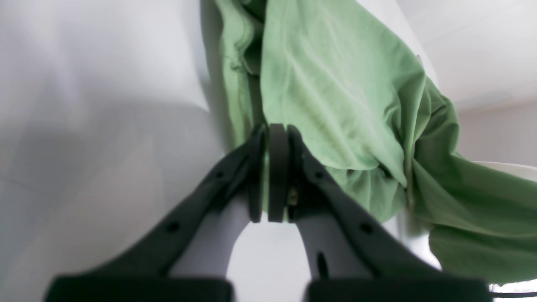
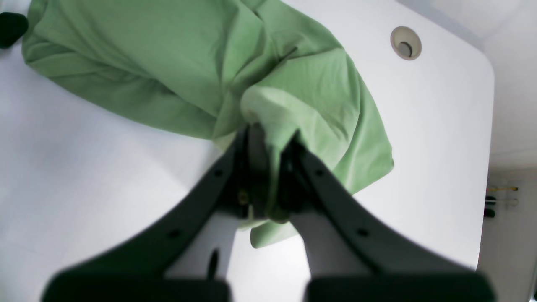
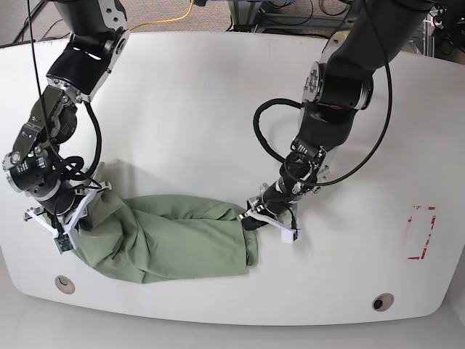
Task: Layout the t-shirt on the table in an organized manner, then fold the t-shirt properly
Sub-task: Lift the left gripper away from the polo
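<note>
With the left (image 3: 251, 216) gripper shut and empty at one end, the right pinches the other end of the shirt (image 3: 174, 240), bunched near the table's (image 3: 218, 109) front edge; spreading and folding remain undone.

A yellow cable (image 3: 168, 20) and dark cables (image 3: 294, 14) lie on the floor behind.

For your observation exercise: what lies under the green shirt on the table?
Only the white table shows around the bunched shirt. Whatever is beneath the cloth is covered. The right gripper pinches one end, and the left gripper is shut and empty by the other.
</note>
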Tool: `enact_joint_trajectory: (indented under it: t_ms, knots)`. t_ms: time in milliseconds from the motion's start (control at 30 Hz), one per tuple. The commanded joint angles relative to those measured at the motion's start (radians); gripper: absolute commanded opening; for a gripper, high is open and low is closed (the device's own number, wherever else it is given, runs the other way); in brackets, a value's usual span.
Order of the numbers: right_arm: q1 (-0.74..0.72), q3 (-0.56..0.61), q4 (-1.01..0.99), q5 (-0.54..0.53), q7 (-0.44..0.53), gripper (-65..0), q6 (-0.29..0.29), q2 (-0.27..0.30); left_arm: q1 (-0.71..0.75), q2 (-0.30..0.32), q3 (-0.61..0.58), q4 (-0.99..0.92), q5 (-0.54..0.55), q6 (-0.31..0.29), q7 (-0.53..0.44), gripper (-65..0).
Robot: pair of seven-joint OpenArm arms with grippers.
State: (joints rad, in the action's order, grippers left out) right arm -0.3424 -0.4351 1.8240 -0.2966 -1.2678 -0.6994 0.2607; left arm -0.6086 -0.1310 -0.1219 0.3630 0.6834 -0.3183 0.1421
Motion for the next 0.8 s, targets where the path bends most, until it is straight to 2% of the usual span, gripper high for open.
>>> enact_joint_trajectory:
  t_ms: [0, 200, 300, 467, 767]
  knots:
    - [-0.027, -0.003, 0.020, -0.011, 0.024, -65.0, 0.001, 0.015, 0.071, -0.026, -0.019, 0.084, 0.052, -0.011, 0.118, -65.0]
    - [-0.027, -0.003, 0.021, -0.011, 0.024, -65.0, 0.001, 0.015, 0.221, 0.009, -0.022, 0.371, 0.049, 0.001, 0.221, -65.0]
    - [-0.027, -0.003, 0.021, -0.011, 0.024, -65.0, 0.001, 0.015, 0.284, 0.027, -0.022, 0.509, 0.045, 0.026, 0.279, -65.0]
    - [-0.027, -0.003, 0.021, -0.011, 0.024, -65.0, 0.001, 0.015, 0.365, 0.061, -0.022, 0.683, 0.049, 0.046, 0.325, -65.0]
    - [-0.027, -0.003, 0.020, -0.011, 0.026, -65.0, 0.001, 0.015, 0.398, 0.087, -0.023, 0.789, 0.045, 0.046, 0.345, -65.0]
